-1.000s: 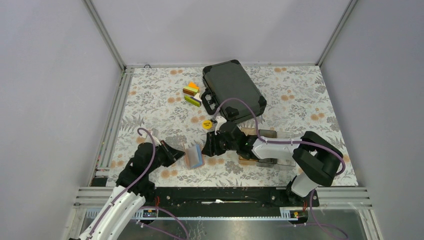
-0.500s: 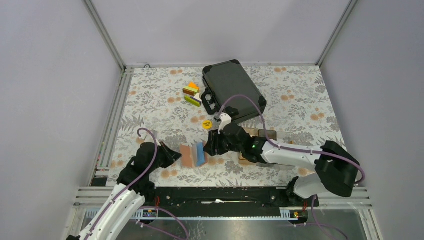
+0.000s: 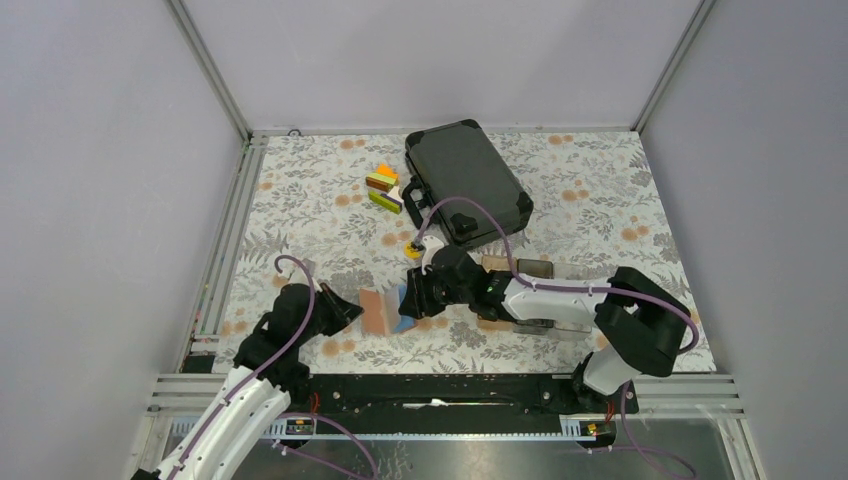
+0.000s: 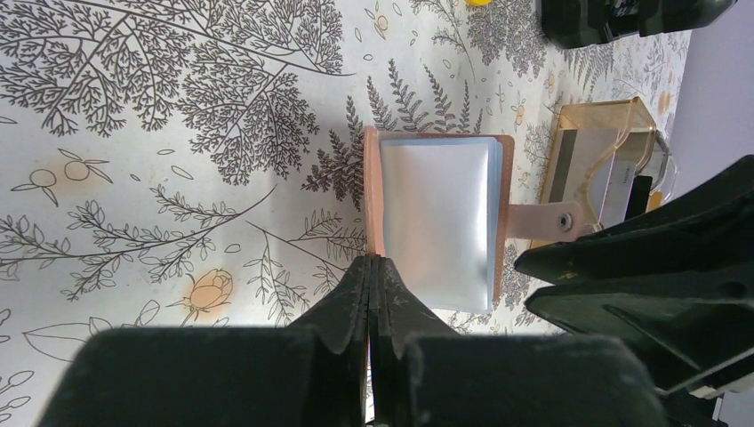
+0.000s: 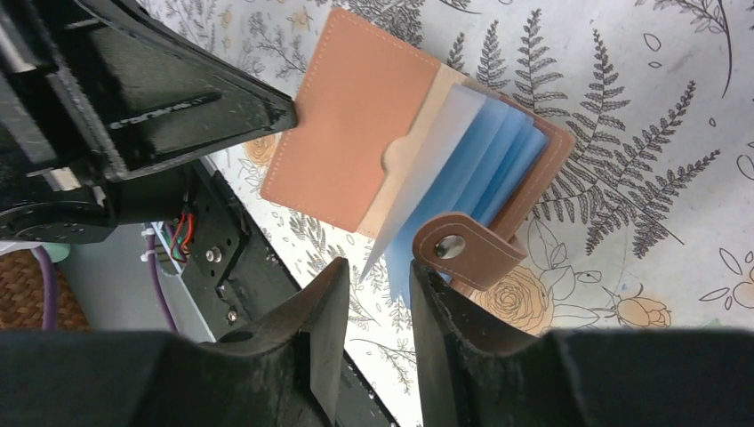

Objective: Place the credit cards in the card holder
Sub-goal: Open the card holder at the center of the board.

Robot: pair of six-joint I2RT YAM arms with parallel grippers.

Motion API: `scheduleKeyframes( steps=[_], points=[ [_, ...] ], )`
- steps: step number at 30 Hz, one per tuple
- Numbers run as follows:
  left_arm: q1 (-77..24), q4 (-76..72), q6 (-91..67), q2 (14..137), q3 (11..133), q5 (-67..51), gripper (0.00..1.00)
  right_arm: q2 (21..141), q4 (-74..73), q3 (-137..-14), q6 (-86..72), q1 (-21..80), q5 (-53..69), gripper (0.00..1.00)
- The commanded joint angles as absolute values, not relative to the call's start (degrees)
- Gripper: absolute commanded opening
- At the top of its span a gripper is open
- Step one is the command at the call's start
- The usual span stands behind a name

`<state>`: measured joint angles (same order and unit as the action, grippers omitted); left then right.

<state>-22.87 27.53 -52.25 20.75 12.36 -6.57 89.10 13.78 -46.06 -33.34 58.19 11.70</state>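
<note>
The black hard case [image 3: 467, 180], a matte moulded shell with rounded corners, sits on the fern-and-flower print of the counter [image 3: 300, 200]. The card holder [image 3: 385, 310] lies well nearer the arm bases than the case and a little to its left. It is open like a book: a smooth salmon cover with pale edge stitching stands raised, translucent blue-grey pocket leaves fan up beside it, and a rounded snap tab [image 5: 462, 249] curls over them. The left end effector [image 3: 352, 307], on the side of the holder away from the case, is fully closed, its dark wedge tip touching the cover's outer edge. The right end effector [image 5: 378, 276], on the holder's case side, is partly open, with a corner of a pocket leaf poking into the gap, unclamped as far as can be seen. Just nearer than the case's near corner stands a clear amber-tinted tray [image 3: 520, 295] with dark credit cards [image 3: 533, 268] in it. Painted blocks [image 3: 383, 188] sit left of the case. A second ago the holder stood nearly folded, showing mostly blue; now its cover is opened wider.
</note>
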Motion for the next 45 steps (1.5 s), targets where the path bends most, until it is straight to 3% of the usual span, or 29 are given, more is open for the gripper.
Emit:
scheduleKeyframes(
  steps=[1, 13, 27, 45],
  points=[
    [-22.94, 27.07, -51.06, 21.24, 15.03, -4.94, 0.00, 90.77, 14.85, -48.68, -34.40, 58.43, 10.58, 0.39],
    [-22.94, 26.96, -50.80, 21.30, 14.69, -5.37, 0.00, 96.02, 16.11, -49.24, -36.00, 58.47, 9.90, 0.42],
    [-22.94, 26.82, -50.64, 21.62, 14.76, -5.48, 0.00, 91.05, 9.44, -50.03, -34.13, 58.45, 1.90, 0.47],
    [-22.94, 26.87, -50.70, 21.28, 14.59, -5.77, 0.00, 96.85, 10.55, -49.99, -35.84, 58.37, 3.26, 0.40]
  ],
)
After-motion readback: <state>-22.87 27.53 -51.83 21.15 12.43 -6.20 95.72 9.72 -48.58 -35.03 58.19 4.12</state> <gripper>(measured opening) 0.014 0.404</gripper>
